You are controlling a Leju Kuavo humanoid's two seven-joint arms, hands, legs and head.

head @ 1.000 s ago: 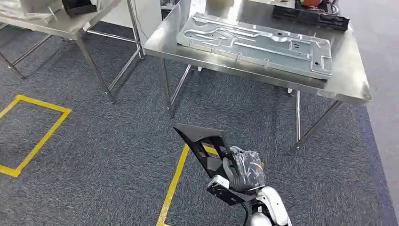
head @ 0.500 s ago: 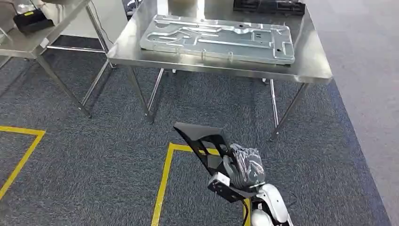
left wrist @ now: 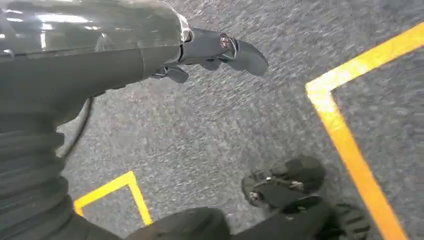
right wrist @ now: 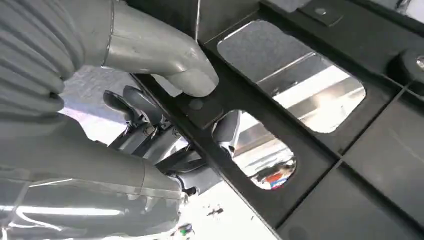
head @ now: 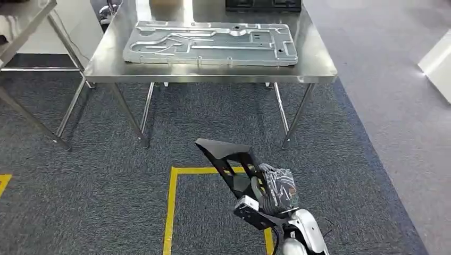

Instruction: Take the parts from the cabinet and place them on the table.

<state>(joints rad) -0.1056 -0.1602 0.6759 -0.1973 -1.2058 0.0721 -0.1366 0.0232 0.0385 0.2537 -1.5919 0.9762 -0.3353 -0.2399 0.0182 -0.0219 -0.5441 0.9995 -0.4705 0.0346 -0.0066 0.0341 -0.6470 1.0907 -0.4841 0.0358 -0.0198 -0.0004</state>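
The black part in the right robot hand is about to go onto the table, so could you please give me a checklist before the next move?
1. Right robot hand grips black part: ok.
2. Table straight ahead: ok.
3. Bare table surface for the part: cannot tell; metal panel covers most of it.
4. Table within reach: not ok; carpet lies between.
5. Left robot hand holds nothing: ok.

flat black cut-out part (head: pixel 228 162), tilted upward, short of steel table (head: pixel 319 66)

camera turned, table (head: pixel 319 66) now centred ahead
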